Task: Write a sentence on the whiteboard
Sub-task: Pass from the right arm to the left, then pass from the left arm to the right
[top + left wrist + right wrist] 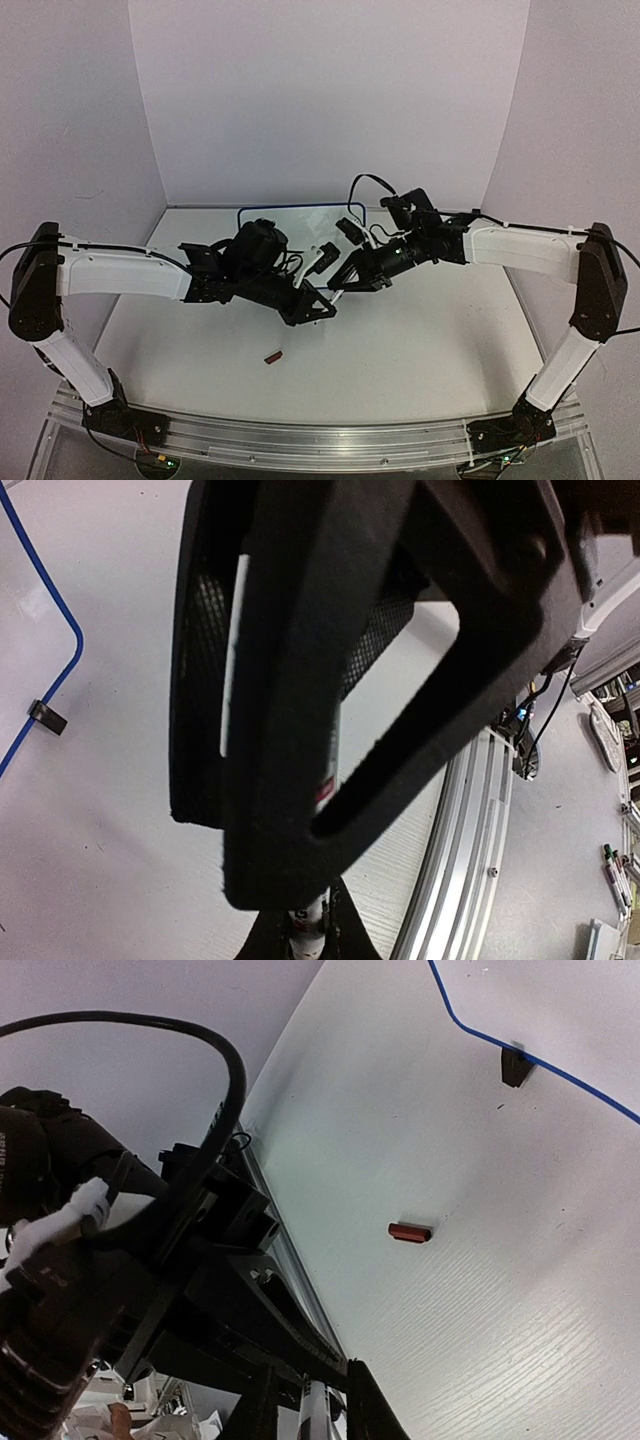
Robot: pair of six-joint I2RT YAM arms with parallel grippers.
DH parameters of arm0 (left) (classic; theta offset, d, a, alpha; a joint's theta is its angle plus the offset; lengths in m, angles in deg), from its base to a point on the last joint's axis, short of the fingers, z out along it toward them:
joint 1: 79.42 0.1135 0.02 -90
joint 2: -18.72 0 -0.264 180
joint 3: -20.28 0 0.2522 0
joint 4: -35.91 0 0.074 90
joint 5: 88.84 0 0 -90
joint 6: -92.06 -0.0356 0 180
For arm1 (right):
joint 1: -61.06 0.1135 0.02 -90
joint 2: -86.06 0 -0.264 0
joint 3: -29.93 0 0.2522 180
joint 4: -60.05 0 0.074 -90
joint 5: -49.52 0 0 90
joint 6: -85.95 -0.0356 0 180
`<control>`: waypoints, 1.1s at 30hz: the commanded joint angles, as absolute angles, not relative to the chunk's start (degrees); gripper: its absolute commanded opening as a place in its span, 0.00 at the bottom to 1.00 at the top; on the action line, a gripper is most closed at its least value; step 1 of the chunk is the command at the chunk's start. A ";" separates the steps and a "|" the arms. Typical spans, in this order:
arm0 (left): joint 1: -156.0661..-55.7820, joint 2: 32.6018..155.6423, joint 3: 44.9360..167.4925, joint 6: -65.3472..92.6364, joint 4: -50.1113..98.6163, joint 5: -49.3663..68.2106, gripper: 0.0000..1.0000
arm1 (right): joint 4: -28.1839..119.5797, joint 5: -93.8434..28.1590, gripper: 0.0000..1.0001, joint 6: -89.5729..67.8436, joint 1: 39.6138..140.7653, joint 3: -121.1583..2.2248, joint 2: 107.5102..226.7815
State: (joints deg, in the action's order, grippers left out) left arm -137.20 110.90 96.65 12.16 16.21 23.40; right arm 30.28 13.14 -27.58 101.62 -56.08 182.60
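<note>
The left fingers (345, 937) clench the marker (307, 927), the right fingers' (365, 1412) hold on it I cannot tell, and the whiteboard (285, 215) lies beyond both, nearer the left arm.

White links (120, 272), black joints (35, 280), black cables (365, 185)

Top camera high behind arm bases (120, 415); wrist cameras close, both catching whiteboard (25, 630) edge.
</note>
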 commanded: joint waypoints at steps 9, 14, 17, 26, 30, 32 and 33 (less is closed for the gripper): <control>-137.29 110.31 97.89 16.21 19.75 18.90 0.00 | 36.80 12.65 0.22 -30.80 102.64 -52.48 179.33; -137.33 110.36 97.86 15.62 19.22 20.26 0.00 | 39.53 12.51 0.18 -32.49 102.65 -52.22 179.53; -137.32 110.30 97.61 15.18 18.89 20.78 0.00 | 40.89 12.43 0.17 -33.33 102.67 -52.03 179.76; -137.34 109.44 96.59 14.76 18.46 21.26 0.00 | 42.63 10.16 0.11 -34.78 102.66 -51.10 179.50; -137.26 109.22 96.20 14.73 18.46 21.55 0.00 | 43.42 8.89 0.11 -35.58 102.64 -50.98 179.33; -137.33 108.97 95.96 14.72 18.46 21.55 0.00 | 43.85 8.56 0.11 -35.90 102.65 -51.00 179.32; -137.32 108.86 95.79 14.72 18.46 21.56 0.00 | 44.00 8.50 0.11 -36.05 102.67 -51.05 179.32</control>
State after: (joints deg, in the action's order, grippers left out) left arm -137.03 110.88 96.36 15.58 17.77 20.03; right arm 39.82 10.32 -34.78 102.37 -51.20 181.94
